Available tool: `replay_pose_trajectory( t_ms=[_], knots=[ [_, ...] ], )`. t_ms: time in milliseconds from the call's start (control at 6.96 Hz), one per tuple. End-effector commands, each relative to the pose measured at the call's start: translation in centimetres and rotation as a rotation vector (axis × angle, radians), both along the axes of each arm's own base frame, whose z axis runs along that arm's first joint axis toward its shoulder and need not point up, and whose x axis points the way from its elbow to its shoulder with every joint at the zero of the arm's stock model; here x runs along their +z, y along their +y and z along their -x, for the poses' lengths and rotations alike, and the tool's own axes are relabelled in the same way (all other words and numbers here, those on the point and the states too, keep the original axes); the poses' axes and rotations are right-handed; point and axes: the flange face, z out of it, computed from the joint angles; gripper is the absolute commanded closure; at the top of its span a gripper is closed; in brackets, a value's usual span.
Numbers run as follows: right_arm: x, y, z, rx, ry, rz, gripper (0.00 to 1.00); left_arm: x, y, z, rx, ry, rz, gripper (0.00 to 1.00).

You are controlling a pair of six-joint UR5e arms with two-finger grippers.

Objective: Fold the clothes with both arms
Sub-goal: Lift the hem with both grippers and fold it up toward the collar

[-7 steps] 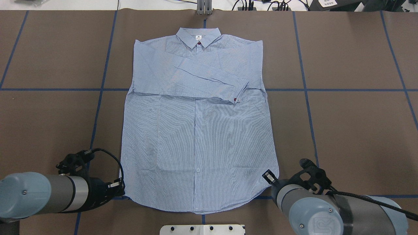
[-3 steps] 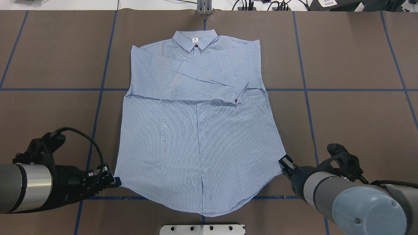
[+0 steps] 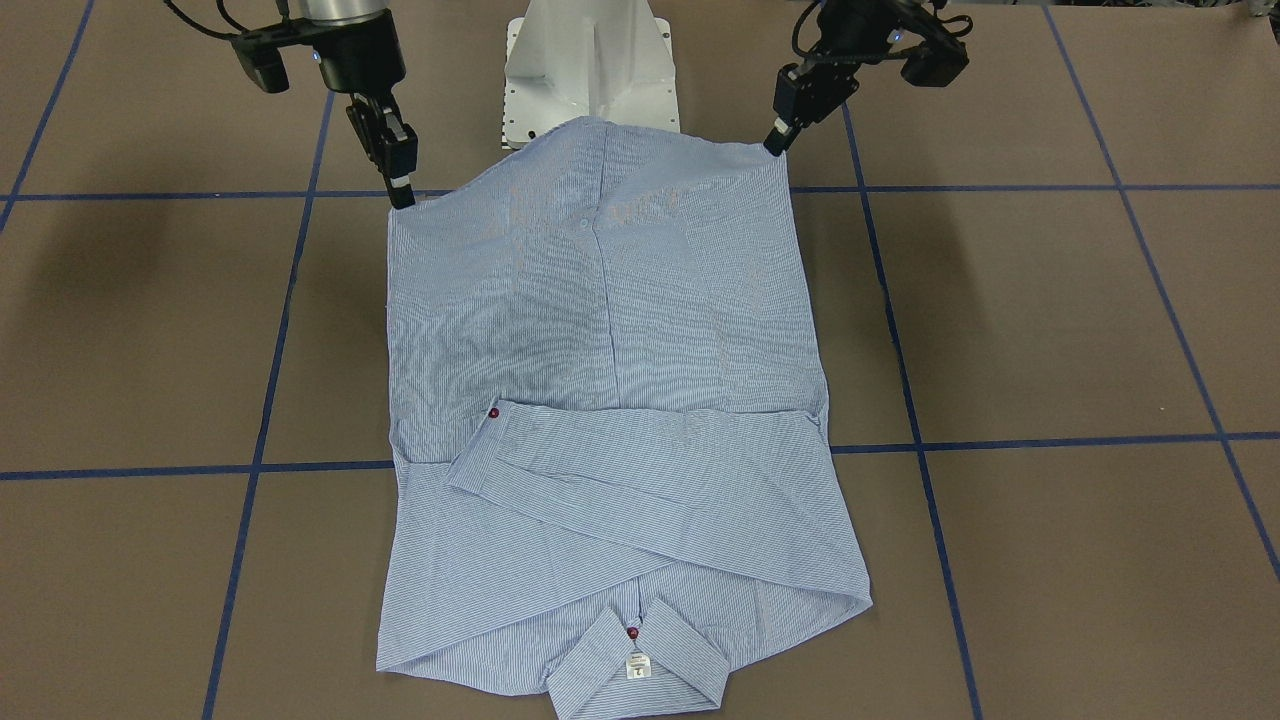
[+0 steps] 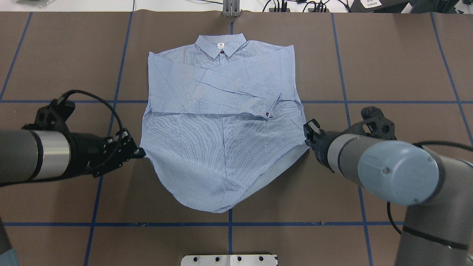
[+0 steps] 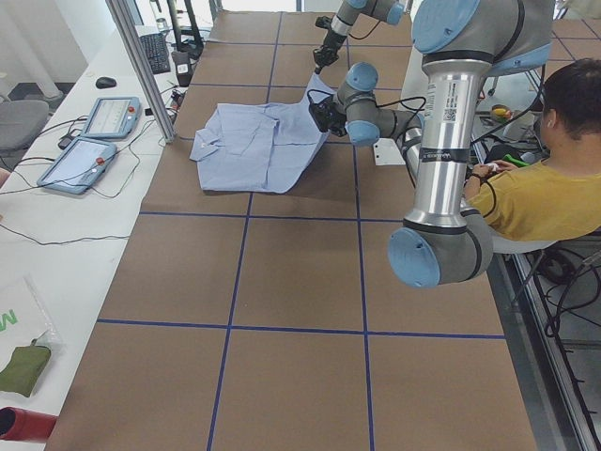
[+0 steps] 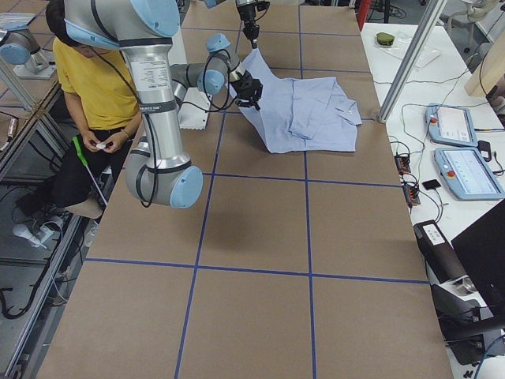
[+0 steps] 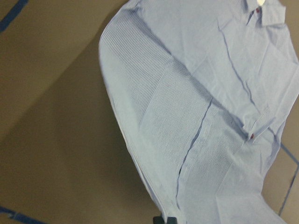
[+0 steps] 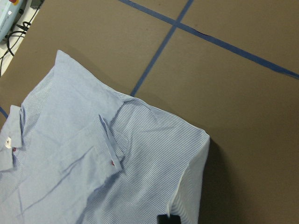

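At the robot-side edge of the surface (image 4: 388,74): the hem (image 4: 212,207) of the shirt (image 4: 221,147) is held up off the brown cover. Left gripper (image 4: 139,152), jaws closed on the hem corner on its side. Right gripper (image 4: 307,133), jaws closed on the other corner. The middle of the hem sags in a belly between the two grips.

Risks, as judged:
- Each corner is only thinly pinched, so cloth could slip from one pair of jaws if the arms pull unevenly.
- One corner leading would skew the fold line.
- The sagging middle could drag or tuck under and set a crease.
- Carrying the hem outward could disturb the crossed sleeves.

Mid-surface: the shirt body is light blue with fine white stripes, the placket fairly straight, one pale button showing. Further out, the sleeves lie crossed flat over the chest, the top cuff (image 4: 271,107) with a dark red button. Nearest the far edge, the collar (image 4: 220,46) lies flat, with a white label and a red button at the neck
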Motion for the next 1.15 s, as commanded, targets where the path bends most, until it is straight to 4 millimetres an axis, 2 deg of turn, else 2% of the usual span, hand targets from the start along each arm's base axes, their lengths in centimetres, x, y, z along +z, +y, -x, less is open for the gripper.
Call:
replay_pose_trajectory(
  t_ms=[0, 144, 287, 431, 574, 718, 861, 1005],
  knots=[
    [-0.5, -8.5, -1.4, 0.044, 0.042, 0.002, 1.00, 0.3, -8.8, 2.1, -0.063, -0.011, 0.032, 1.00],
    [-0.7, -9.8, -2.0, 0.069, 0.049, -0.007, 1.00, 1.4, -11.1, 3.8, -0.106, -0.041, 0.032, 1.00],
    [-0.6, -12.2, -3.6, 0.122, 0.052, -0.007, 1.00, 2.3, -13.1, 3.8, -0.119, -0.058, 0.043, 1.00],
    [1.2, -14.7, -1.8, 0.140, 0.033, -0.027, 1.00, 1.6, -16.4, 2.5, -0.138, -0.066, 0.047, 1.00],
    [3.9, -17.7, -0.5, 0.168, 0.003, -0.052, 1.00, 2.5, -20.1, 1.1, -0.154, -0.098, 0.052, 1.00],
    [5.4, -20.8, 1.5, 0.182, -0.012, -0.066, 1.00, 4.0, -23.2, -0.3, -0.147, -0.141, 0.031, 1.00],
    [5.7, -23.3, 3.9, 0.185, -0.004, -0.061, 1.00, 6.5, -25.1, -1.4, -0.150, -0.139, 0.016, 1.00],
    [6.3, -25.5, 4.9, 0.197, 0.012, -0.051, 1.00, 8.6, -27.6, -2.6, -0.160, -0.133, 0.006, 1.00]
  ],
)
